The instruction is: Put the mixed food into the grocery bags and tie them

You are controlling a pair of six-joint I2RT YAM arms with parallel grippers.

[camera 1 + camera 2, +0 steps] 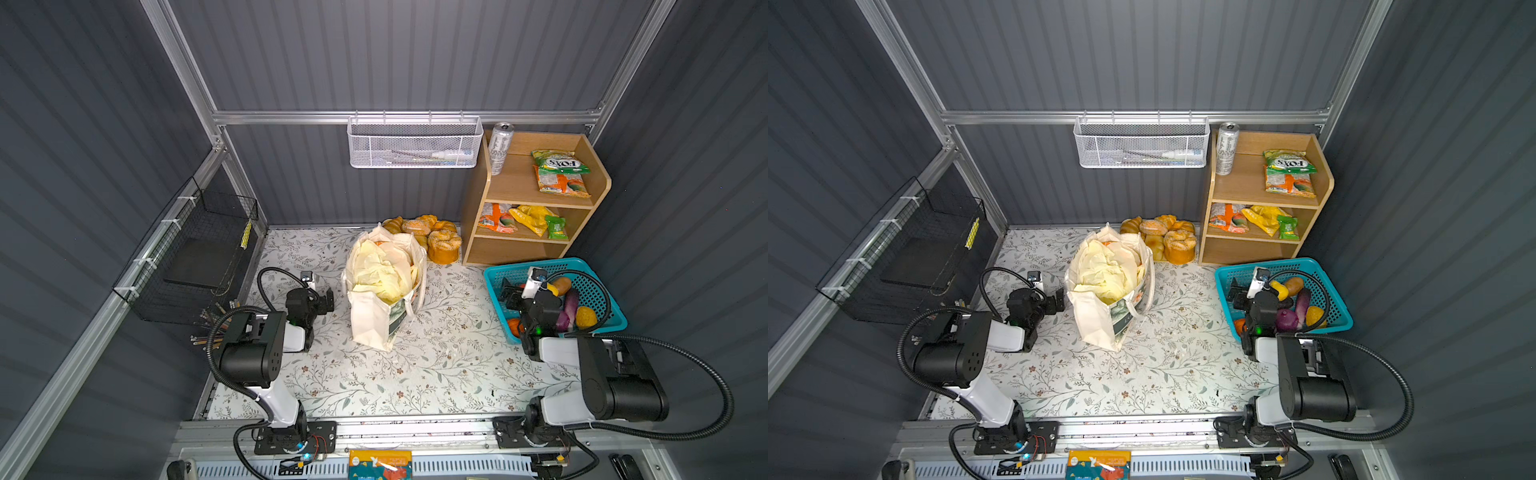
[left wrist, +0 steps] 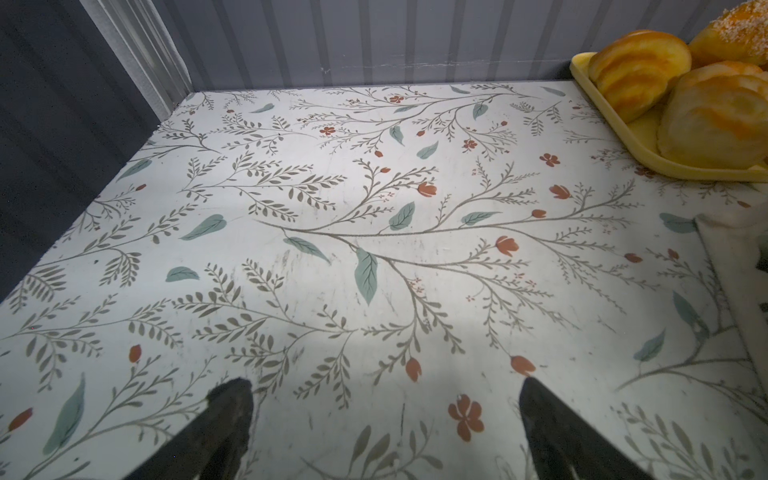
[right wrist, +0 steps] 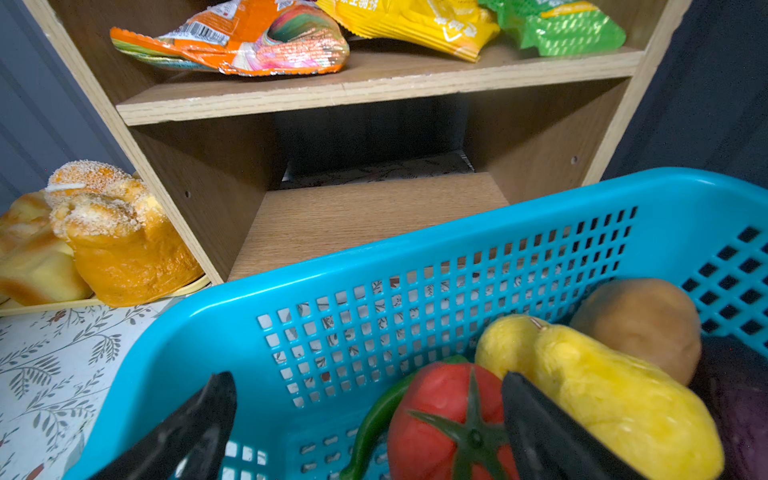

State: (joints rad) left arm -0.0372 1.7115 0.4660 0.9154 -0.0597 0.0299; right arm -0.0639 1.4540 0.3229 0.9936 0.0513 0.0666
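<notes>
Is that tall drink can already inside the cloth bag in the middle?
No, the drink can stands upright on the top board of the wooden shelf, well apart from the canvas tote.

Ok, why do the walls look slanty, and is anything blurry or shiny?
In both top views the wide lens bends things, so the walls lean outward and the can tilts; in the left wrist view the table is sharp, brighter near the left gripper; in the right wrist view the tomato looks crisp and the basket rim has glare.
</notes>
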